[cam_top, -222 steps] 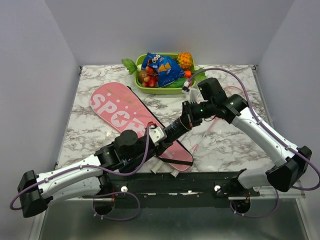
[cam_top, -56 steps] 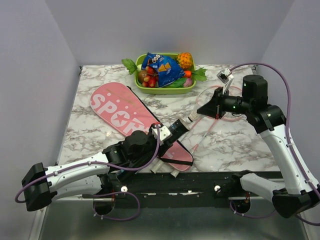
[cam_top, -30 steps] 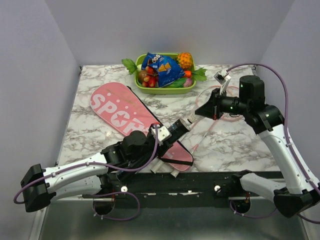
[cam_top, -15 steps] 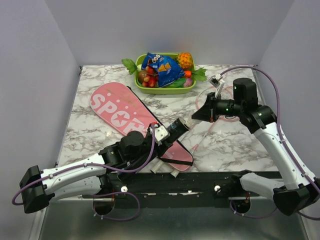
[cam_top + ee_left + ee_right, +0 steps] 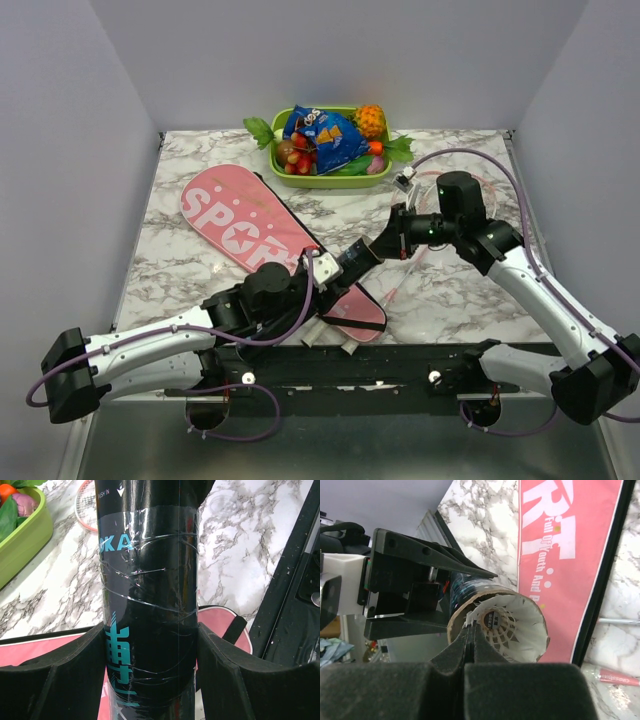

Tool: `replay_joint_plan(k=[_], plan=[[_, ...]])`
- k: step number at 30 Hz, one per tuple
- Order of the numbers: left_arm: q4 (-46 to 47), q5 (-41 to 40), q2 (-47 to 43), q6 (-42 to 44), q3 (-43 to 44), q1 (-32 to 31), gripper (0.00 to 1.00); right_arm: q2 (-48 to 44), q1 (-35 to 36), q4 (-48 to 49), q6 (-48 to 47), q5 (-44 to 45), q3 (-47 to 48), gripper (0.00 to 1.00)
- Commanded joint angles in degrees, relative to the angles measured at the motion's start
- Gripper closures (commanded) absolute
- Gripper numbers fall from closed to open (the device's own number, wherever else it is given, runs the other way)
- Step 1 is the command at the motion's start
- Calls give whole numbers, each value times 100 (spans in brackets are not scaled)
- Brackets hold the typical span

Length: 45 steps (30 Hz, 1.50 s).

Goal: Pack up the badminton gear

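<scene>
My left gripper (image 5: 328, 270) is shut on the long black tube (image 5: 352, 256) and holds it tilted up to the right over the pink "SPORT" bag (image 5: 245, 225). In the left wrist view the tube (image 5: 149, 600) fills the gap between both fingers (image 5: 70, 677). My right gripper (image 5: 388, 242) is at the tube's open end. In the right wrist view its tips (image 5: 471, 626) are shut on the feather edge of a white shuttlecock (image 5: 512, 627) sitting in the tube mouth (image 5: 456, 611). A pink racket (image 5: 403, 280) lies on the table under the right arm.
A green tray (image 5: 300, 182) of toy fruit with a blue snack packet (image 5: 325, 135) stands at the back centre. Two white handle ends (image 5: 348, 346) stick out near the front rail. The bag's black strap (image 5: 350, 322) lies by the front edge.
My right arm has swung left and down from beside the racket to the tube's open end, bringing the shuttlecock into the mouth. The left arm has held the tube almost still.
</scene>
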Motion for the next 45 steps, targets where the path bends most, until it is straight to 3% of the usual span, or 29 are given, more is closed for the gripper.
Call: replay_joint_plan(k=[1,8,19,22,30,45], plan=[[570,12,-63,2,260,-19,100,38,174,585,547,-396,-510,99],[570,21,-213,-16,356,-19,100,257,385,1191,916,-764,-810,99],[517,-129,-564,-43,260,-36,100,583,534,1237,1040,-1038,-925,99],[456,-155,-643,-43,207,-45,100,556,534,824,812,-757,-653,86],[315,-243,-802,-174,76,-45,100,424,499,130,741,236,15,64],[-273,-971,-1636,80,-346,-45,100,29,-432,-1505,442,2775,1123,40]])
